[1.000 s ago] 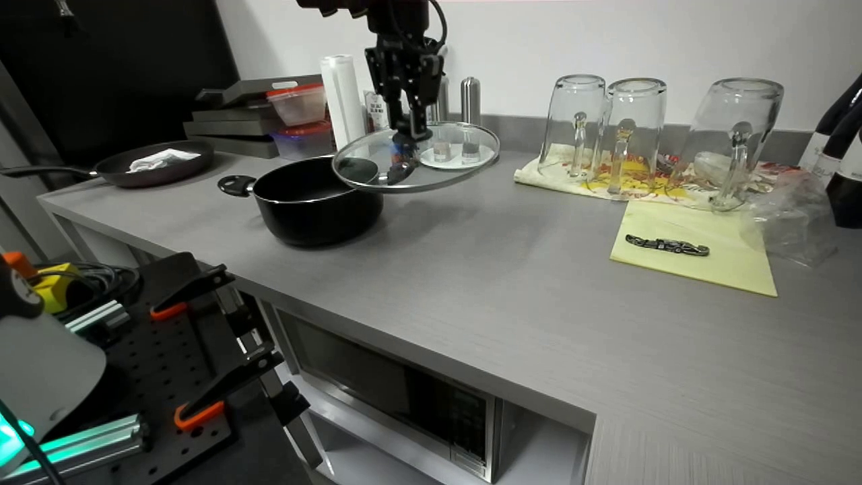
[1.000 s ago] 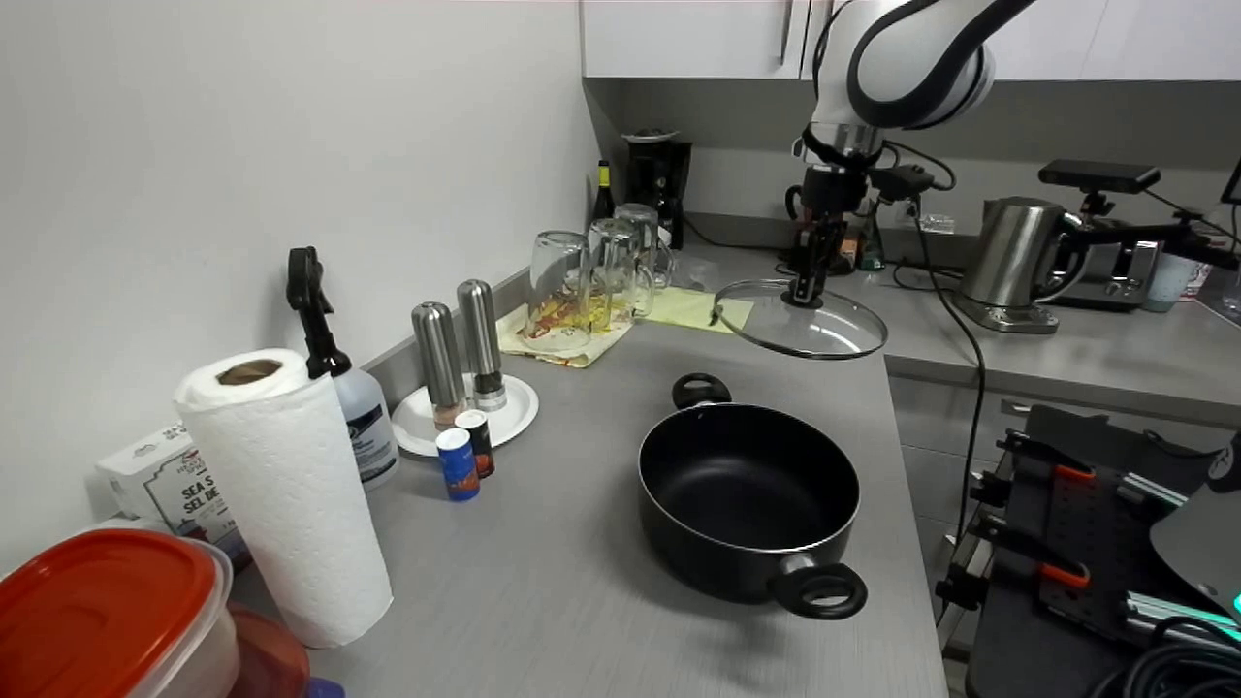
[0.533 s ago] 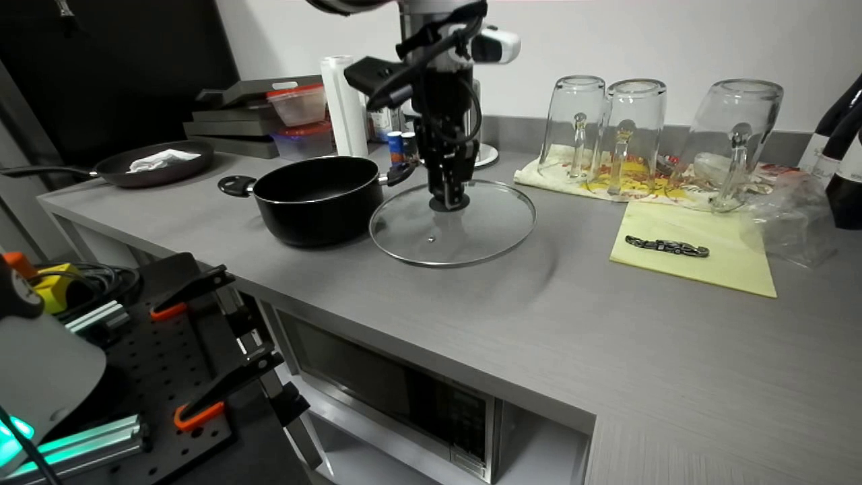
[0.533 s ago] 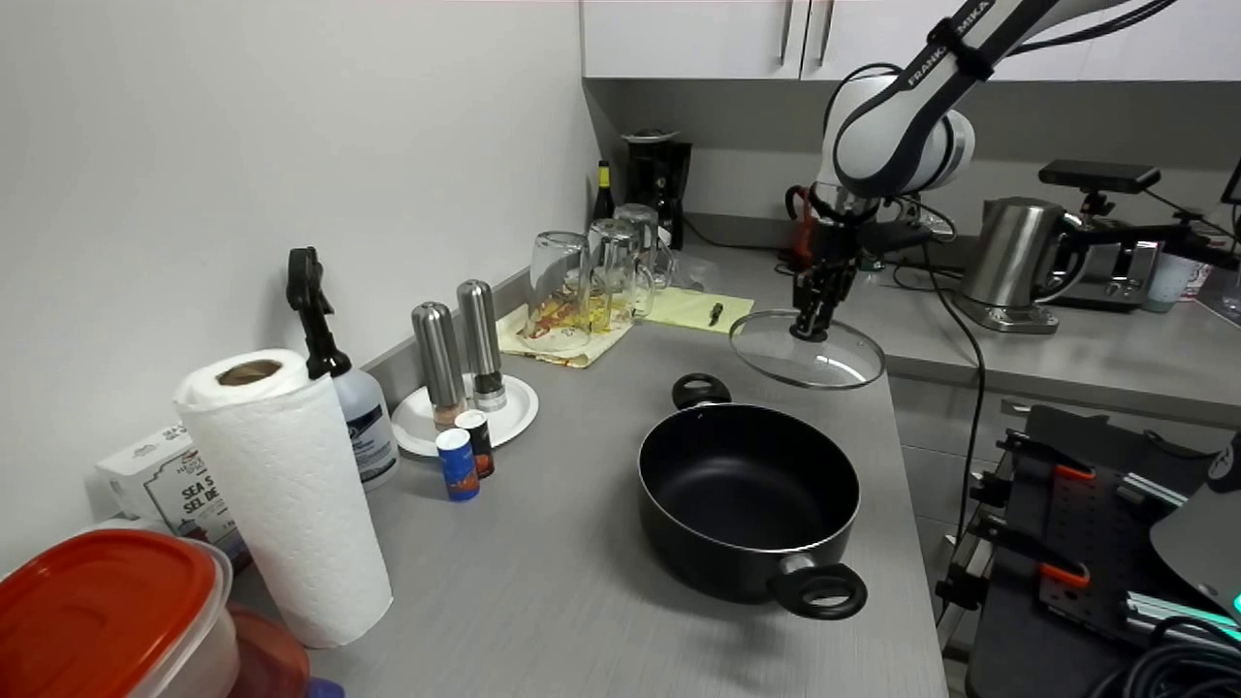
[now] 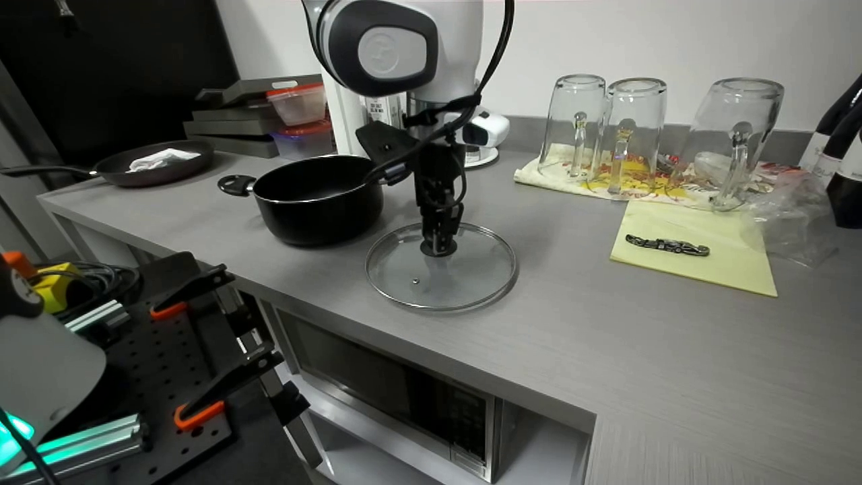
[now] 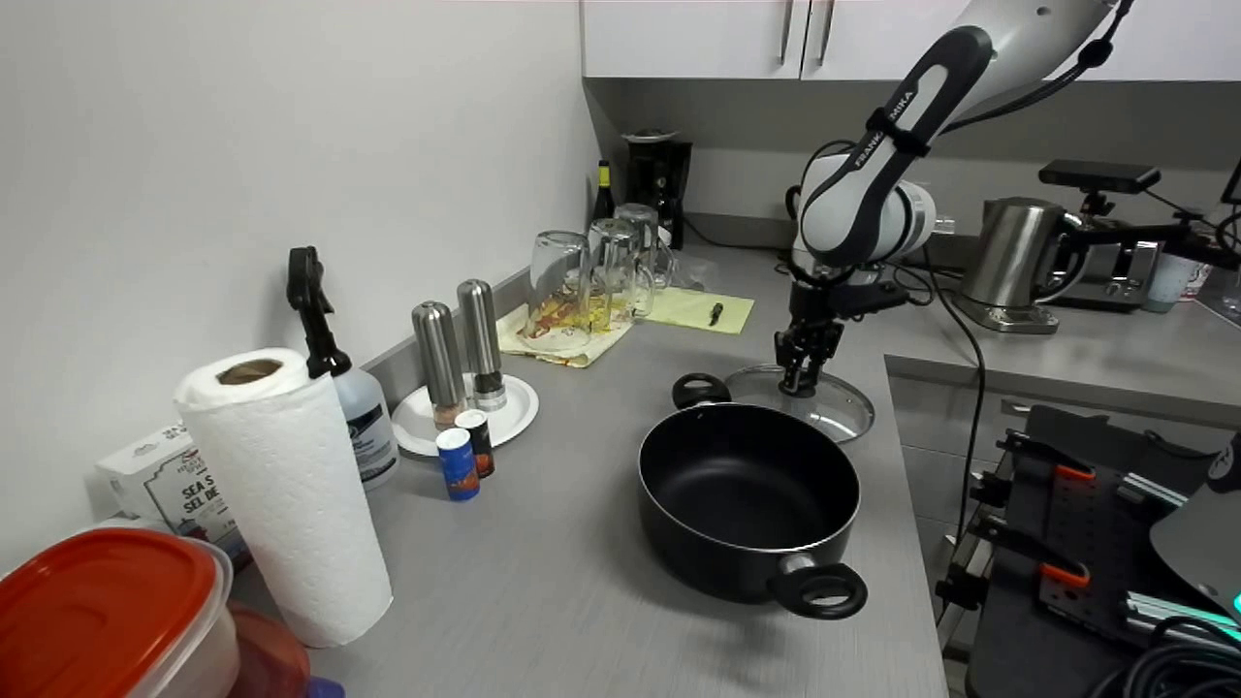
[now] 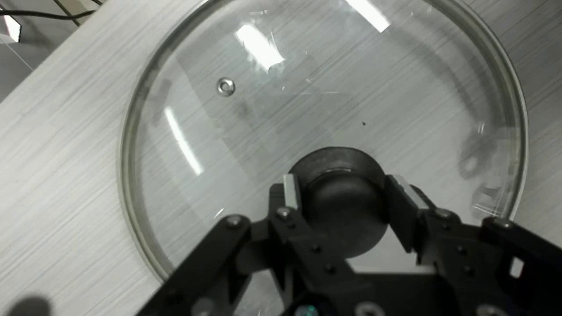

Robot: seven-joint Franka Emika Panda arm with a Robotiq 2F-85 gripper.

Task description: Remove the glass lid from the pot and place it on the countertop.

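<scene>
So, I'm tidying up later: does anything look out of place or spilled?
A crumpled white cloth or paper lies in the long-handled pan, odd for cookware; a rumpled clear plastic bag by the yellow sheet looks like stray wrapping. No spill shows.

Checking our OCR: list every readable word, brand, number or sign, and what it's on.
"FRANK": robot arm, rest unclear at strap
"MIKA": same arm, beyond strap
"SEA S": white box, cut off by paper roll
"SEL DE": same box
Too small or blurred to read: spray bottle, blue shaker, black shaker, dark bottles, microwave panel.
No numbers readable.
</scene>
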